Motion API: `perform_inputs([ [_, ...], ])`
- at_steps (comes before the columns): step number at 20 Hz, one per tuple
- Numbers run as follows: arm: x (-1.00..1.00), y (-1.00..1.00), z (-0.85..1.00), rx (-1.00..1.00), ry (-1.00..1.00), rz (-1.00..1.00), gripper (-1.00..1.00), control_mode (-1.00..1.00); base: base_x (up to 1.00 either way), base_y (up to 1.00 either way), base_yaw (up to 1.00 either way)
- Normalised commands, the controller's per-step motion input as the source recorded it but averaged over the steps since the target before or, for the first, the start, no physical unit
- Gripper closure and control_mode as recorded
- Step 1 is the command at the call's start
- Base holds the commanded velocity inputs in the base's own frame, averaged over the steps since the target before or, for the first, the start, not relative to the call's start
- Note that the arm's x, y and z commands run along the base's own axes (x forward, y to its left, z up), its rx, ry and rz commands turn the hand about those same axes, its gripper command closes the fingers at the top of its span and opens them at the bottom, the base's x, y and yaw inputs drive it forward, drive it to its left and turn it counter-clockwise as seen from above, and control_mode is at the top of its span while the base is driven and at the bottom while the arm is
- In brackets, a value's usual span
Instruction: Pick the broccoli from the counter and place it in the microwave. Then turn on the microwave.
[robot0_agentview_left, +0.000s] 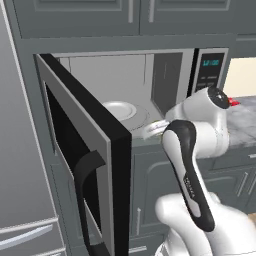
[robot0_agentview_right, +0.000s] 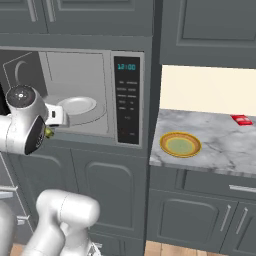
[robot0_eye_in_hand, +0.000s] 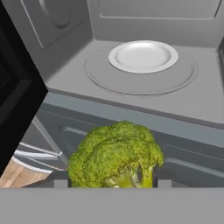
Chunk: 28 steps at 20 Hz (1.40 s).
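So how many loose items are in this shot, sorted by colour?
Green: 1, the broccoli, in the gripper just outside the microwave.
White: 1, the plate on the turntable.
Yellow-orange: 1, the dish on the counter.
Red: 1, a small item at the counter's back.
Total: 4.

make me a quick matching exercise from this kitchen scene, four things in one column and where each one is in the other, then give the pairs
Things:
1. broccoli
2. white plate
3. yellow-orange dish
4. microwave door

Places or states:
A. on the round tray inside the microwave
B. swung open, toward the fridge side
C. in the gripper, in front of the microwave opening
D. on the counter, to the right of the microwave

Pairs: 1-C, 2-A, 3-D, 4-B
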Motion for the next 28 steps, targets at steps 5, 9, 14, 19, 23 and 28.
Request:
perform_inputs([
  [5,0.79,0.11,0.0,0.0,-0.03,-0.08,1.0,-1.0,0.0,0.0,0.0],
  [9,0.72,0.13,0.0,0.01,-0.04,-0.06,1.0,-1.0,0.0,0.0,0.0],
  [14,0.7,0.08,0.0,0.05,-0.02,-0.05,1.0,-1.0,0.0,0.0,0.0],
  [19,0.6,0.12,-0.02,0.03,-0.02,-0.04,1.0,-1.0,0.0,0.0,0.0],
  [23,0.6,0.12,-0.04,0.02,-0.02,-0.05,1.0,-1.0,0.0,0.0,0.0],
  [28,0.58,0.13,-0.17,0.02,0.0,-0.05,1.0,-1.0,0.0,0.0,0.0],
])
